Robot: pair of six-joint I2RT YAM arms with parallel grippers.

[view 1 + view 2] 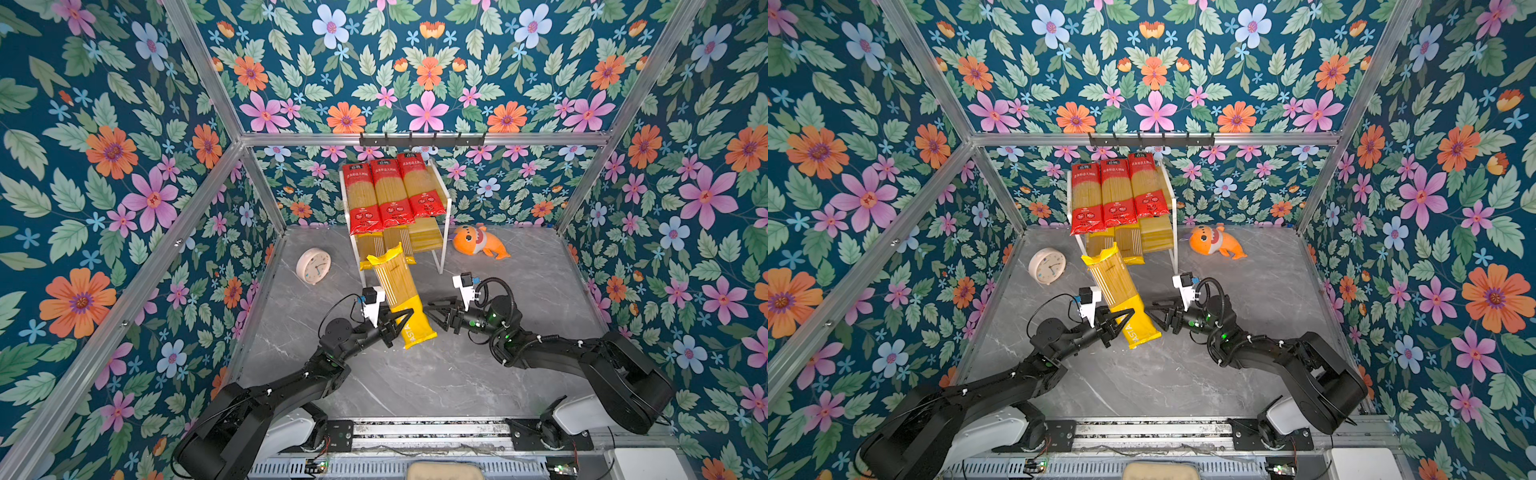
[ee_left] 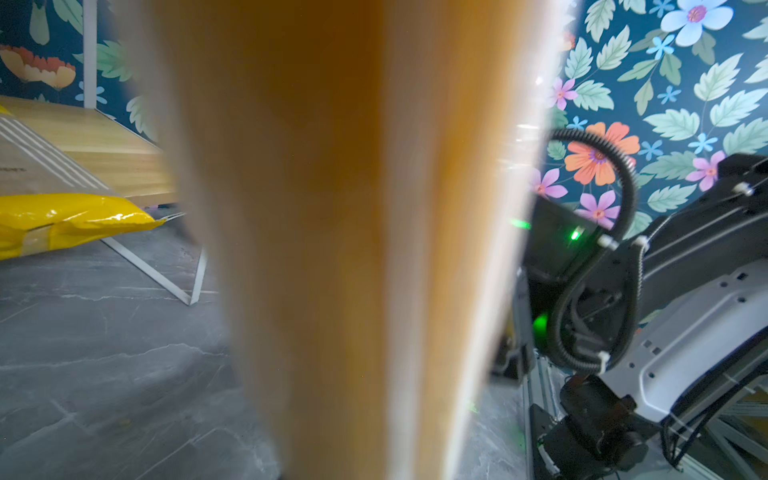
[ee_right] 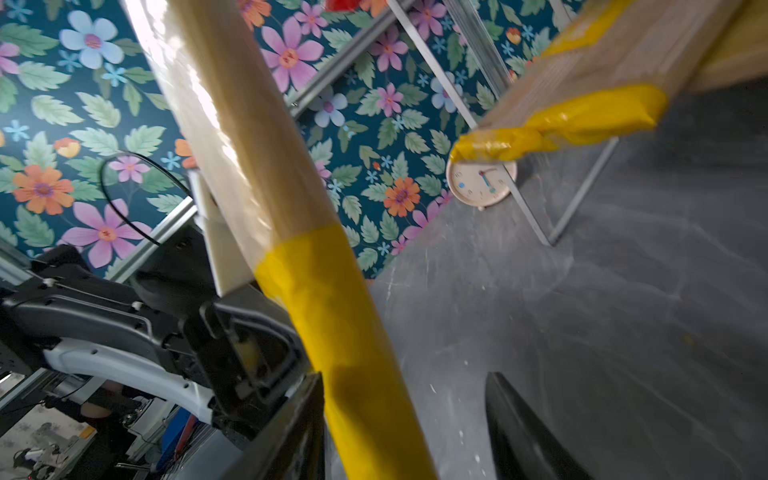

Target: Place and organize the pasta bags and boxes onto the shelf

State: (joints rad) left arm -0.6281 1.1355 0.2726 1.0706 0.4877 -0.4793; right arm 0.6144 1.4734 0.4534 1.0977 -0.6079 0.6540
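A yellow pasta pack [image 1: 395, 282] [image 1: 1115, 282] leans tilted, its top end up in the air, clear of the shelf [image 1: 445, 195] [image 1: 1173, 195]. My left gripper [image 1: 400, 319] [image 1: 1120, 319] is shut on the pack's lower yellow end. The pack [image 2: 332, 208] hides the fingers in the left wrist view. My right gripper [image 1: 430, 312] [image 1: 1154, 312] [image 3: 409, 432] stands open just right of the pack [image 3: 332, 316], which runs close to one finger. Three red packs [image 1: 390, 191] lie side by side on the top tier. Two yellow packs [image 1: 368, 249] [image 2: 62, 220] lie on the lower board.
A pale round clock [image 1: 313, 266] [image 3: 482, 183] stands left of the shelf. An orange plush fish [image 1: 478, 243] lies to its right. A black hook rail [image 1: 422, 140] hangs on the back wall above. The grey marble floor [image 1: 415, 374] lies between the arms.
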